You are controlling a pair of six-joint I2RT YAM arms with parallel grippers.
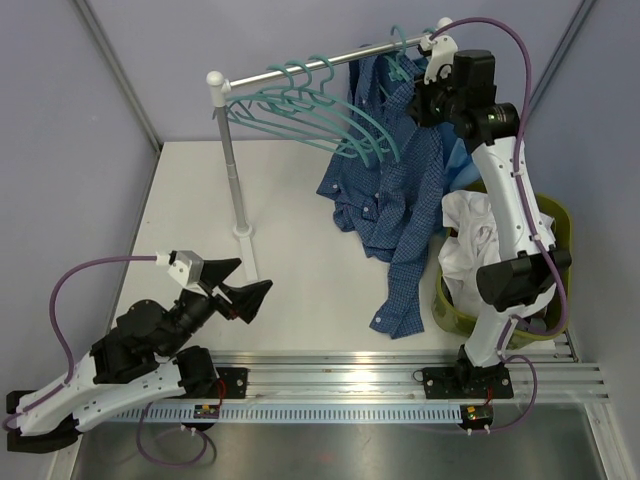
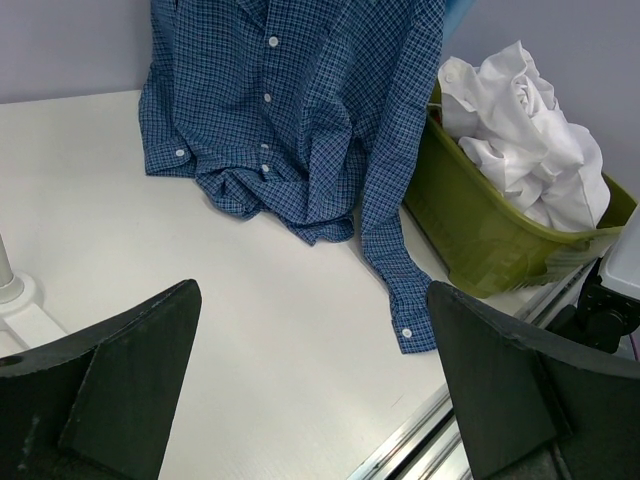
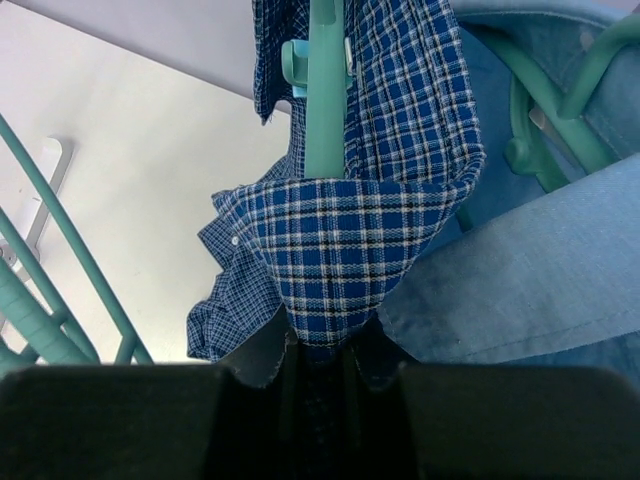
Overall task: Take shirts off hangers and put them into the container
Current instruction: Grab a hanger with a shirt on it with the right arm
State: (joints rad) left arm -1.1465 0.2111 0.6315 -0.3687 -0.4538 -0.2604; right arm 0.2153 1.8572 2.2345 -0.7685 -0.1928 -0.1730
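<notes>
The dark blue small-check shirt [image 1: 395,200] [image 2: 290,100] hangs from a teal hanger [image 3: 323,90] at the rail's right end, and its hem and one sleeve trail on the table. My right gripper [image 1: 425,95] [image 3: 325,345] is up at the rail, shut on a fold of this shirt [image 3: 370,240] near the collar. A light blue shirt [image 3: 520,290] hangs right behind it on another hanger [image 3: 545,130]. A white shirt [image 1: 470,240] [image 2: 520,130] lies crumpled in the olive-green container [image 1: 560,225] [image 2: 480,230]. My left gripper [image 1: 255,274] [image 2: 312,300] hovers open and holds nothing, well above the table's near left.
Several bare teal hangers [image 1: 310,105] hang on the silver rail [image 1: 300,68]. The rail's post [image 1: 232,170] stands on the table just beyond my left gripper. A metal track [image 1: 400,365] runs along the near edge.
</notes>
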